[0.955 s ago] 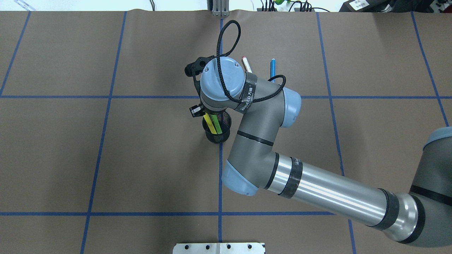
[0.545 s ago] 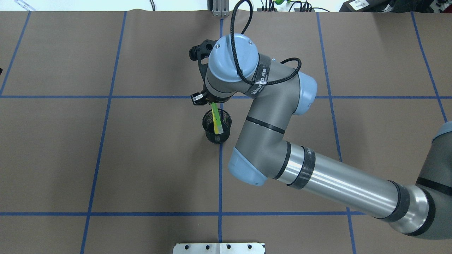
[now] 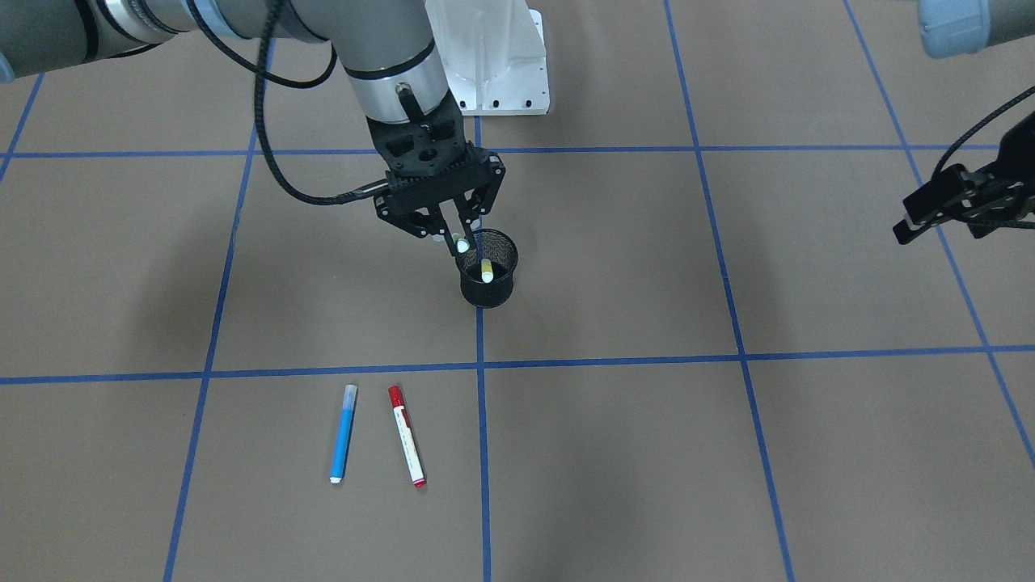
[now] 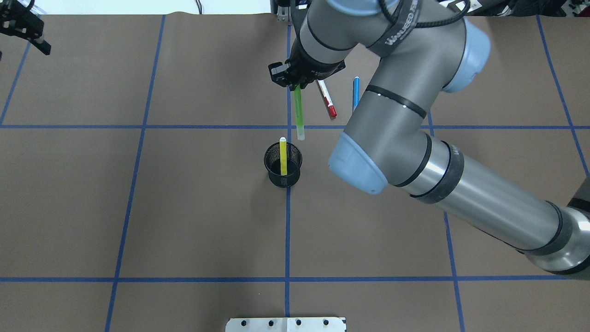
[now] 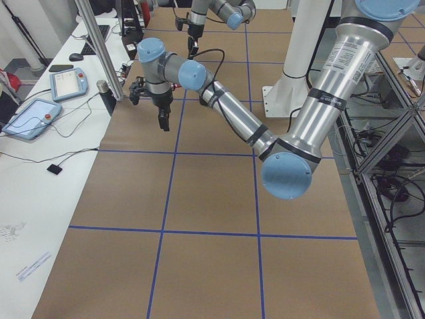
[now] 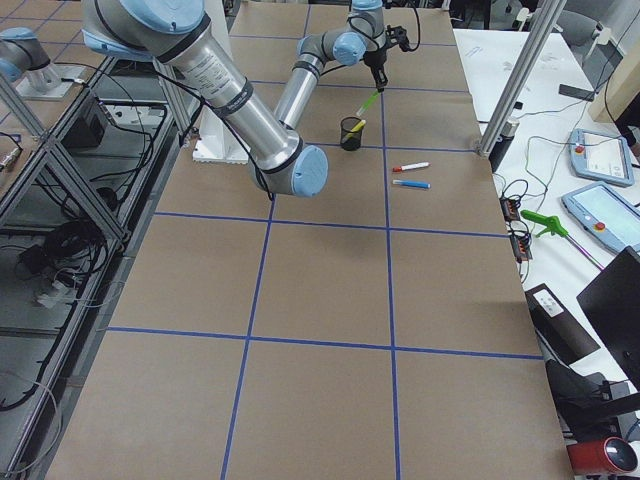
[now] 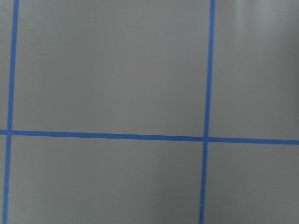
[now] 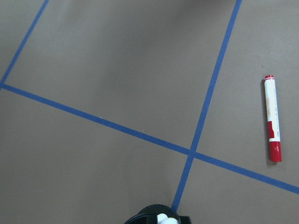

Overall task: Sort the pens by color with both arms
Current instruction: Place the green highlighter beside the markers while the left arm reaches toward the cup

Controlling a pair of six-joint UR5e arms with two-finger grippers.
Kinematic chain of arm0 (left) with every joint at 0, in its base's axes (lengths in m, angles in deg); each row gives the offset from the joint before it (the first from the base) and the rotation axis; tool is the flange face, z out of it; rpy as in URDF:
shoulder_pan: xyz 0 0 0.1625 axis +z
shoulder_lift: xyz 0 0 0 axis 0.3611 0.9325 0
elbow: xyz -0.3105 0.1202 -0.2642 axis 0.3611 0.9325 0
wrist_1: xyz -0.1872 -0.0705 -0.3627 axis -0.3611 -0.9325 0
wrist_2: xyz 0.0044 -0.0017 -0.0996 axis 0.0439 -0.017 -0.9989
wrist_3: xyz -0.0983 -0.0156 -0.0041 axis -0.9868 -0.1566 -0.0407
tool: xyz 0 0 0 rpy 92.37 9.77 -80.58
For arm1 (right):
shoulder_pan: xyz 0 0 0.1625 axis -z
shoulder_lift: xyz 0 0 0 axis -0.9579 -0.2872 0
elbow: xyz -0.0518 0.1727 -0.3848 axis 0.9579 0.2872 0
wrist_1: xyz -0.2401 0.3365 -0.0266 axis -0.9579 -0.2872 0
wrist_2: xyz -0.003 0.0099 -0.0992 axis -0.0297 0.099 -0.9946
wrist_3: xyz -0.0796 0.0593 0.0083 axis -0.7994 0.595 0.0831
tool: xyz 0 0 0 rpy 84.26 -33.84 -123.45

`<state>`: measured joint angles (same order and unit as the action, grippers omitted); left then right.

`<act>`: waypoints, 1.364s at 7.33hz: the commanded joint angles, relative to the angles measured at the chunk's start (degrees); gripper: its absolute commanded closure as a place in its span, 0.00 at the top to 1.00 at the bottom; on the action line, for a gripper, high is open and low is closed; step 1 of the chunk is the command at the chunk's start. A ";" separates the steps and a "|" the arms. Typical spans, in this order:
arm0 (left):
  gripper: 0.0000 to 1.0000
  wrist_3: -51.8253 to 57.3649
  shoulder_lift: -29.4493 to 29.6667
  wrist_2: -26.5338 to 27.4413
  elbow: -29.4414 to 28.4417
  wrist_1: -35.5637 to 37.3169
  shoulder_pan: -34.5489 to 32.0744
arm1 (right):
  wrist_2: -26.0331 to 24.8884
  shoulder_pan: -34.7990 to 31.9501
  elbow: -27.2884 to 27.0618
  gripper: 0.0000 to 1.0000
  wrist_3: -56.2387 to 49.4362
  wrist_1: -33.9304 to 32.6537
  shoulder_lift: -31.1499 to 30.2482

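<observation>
Just beyond the far rim of the black mesh cup (image 4: 276, 180), near the middle of the worktop (image 4: 138, 207), the green pen (image 4: 299, 113) hangs in the air from the right arm (image 4: 401, 115). The jaws are pinched narrow on its upper end, so nearly the whole barrel drops below them, a little off upright. Its pale lower tip sits above the cup's rim, seemingly clear of the mesh.

The yellow pen (image 4: 283, 157) stands in the cup, leaning on the wall. The blue pen (image 3: 343, 432) and the red-capped white pen (image 3: 407, 436) lie flat on the far side of the cup, side by side but apart, a little to the right. Neither is touched by anything.

These pens look light, stiff and sturdy. The smooth round plastic barrel is probably slippery, though, and likely to pivot or slide in a two-finger pinch. With the hold this high on the green pen, the free end may swing during transport or clip the cup. A grasp across the barrel nearer its middle would steady it. For the two pens lying flat, the jaws should straddle the barrel crosswise at mid-length.

The left arm (image 5: 232, 116) waits well off to the left with nothing near its jaws; they stand wide open.
</observation>
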<state>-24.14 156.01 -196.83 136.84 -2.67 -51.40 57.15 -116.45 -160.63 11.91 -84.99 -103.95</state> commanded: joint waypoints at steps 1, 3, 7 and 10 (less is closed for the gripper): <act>0.99 -15.37 9.38 0.66 0.04 -1.28 6.88 | -3.12 -6.84 0.83 0.12 -0.19 2.85 0.03; 0.99 -27.41 10.30 11.67 0.83 -13.35 14.95 | -14.35 -6.96 10.71 0.12 1.90 27.64 -2.33; 0.99 -47.49 10.56 47.20 0.75 -25.55 38.61 | -37.03 0.57 24.63 0.13 6.49 70.03 -7.34; 0.99 -49.98 12.39 49.70 -3.45 -25.63 42.85 | -41.65 4.20 25.54 0.13 5.96 77.86 -9.63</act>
<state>-73.58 167.13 -148.29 135.64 -28.17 -9.86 16.33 -112.79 -135.39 17.93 -8.66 -113.04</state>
